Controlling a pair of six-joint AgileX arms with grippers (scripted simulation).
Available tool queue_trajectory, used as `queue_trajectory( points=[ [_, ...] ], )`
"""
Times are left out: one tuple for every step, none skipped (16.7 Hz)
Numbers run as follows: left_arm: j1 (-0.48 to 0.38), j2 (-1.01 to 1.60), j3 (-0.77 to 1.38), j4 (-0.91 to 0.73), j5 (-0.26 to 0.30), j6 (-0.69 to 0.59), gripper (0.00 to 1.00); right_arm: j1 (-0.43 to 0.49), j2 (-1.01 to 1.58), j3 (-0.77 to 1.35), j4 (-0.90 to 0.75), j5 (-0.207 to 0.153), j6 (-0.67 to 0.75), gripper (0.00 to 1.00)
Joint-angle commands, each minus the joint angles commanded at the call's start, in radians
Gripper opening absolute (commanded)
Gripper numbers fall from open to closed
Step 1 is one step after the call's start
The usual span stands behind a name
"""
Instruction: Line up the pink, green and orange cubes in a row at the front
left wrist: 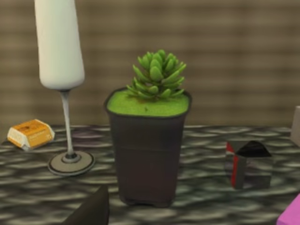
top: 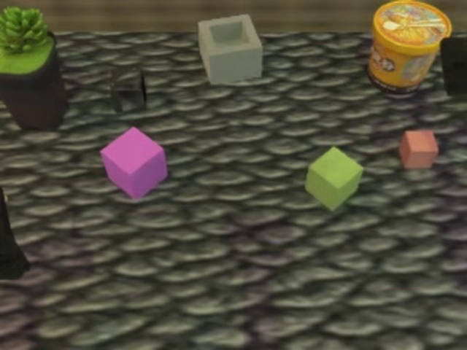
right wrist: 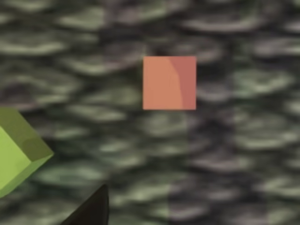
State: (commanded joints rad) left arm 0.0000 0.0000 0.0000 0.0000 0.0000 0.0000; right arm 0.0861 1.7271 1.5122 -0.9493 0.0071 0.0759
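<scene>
The pink cube rests on the table at mid left, and one of its corners shows in the left wrist view. The green cube sits right of centre, turned at an angle. The orange cube, the smallest, lies further right and a little behind it. In the right wrist view the orange cube lies ahead, with the green cube at the edge. My left gripper stays at the left edge and my right gripper at the far right edge. Both are apart from every cube.
A hollow grey box stands at the back centre and a dark cube behind the pink one. A potted succulent is at the back left, a yellow tub at the back right. A tall glass and a small orange carton stand beyond the pot.
</scene>
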Motion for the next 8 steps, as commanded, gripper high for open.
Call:
queue_trajectory(
  points=[
    [0.000, 0.000, 0.000, 0.000, 0.000, 0.000, 1.00, 0.005, 0.098, 0.084, -0.054, 0.000, 0.004, 1.00],
    [0.000, 0.000, 0.000, 0.000, 0.000, 0.000, 1.00, 0.010, 0.188, 0.163, -0.104, 0.001, 0.009, 1.00],
    [0.000, 0.000, 0.000, 0.000, 0.000, 0.000, 1.00, 0.014, 0.271, 0.239, -0.151, 0.001, 0.013, 1.00],
    [0.000, 0.000, 0.000, 0.000, 0.000, 0.000, 1.00, 0.018, 0.346, 0.310, -0.195, 0.001, 0.017, 1.00],
    [0.000, 0.000, 0.000, 0.000, 0.000, 0.000, 1.00, 0.022, 0.414, 0.376, -0.234, 0.001, 0.020, 1.00],
    [0.000, 0.000, 0.000, 0.000, 0.000, 0.000, 1.00, 0.025, 0.475, 0.436, -0.268, 0.000, 0.024, 1.00],
    [0.000, 0.000, 0.000, 0.000, 0.000, 0.000, 1.00, 0.028, 0.528, 0.489, -0.297, 0.000, 0.026, 1.00],
    [0.000, 0.000, 0.000, 0.000, 0.000, 0.000, 1.00, 0.030, 0.573, 0.535, -0.322, -0.001, 0.029, 1.00]
  ],
)
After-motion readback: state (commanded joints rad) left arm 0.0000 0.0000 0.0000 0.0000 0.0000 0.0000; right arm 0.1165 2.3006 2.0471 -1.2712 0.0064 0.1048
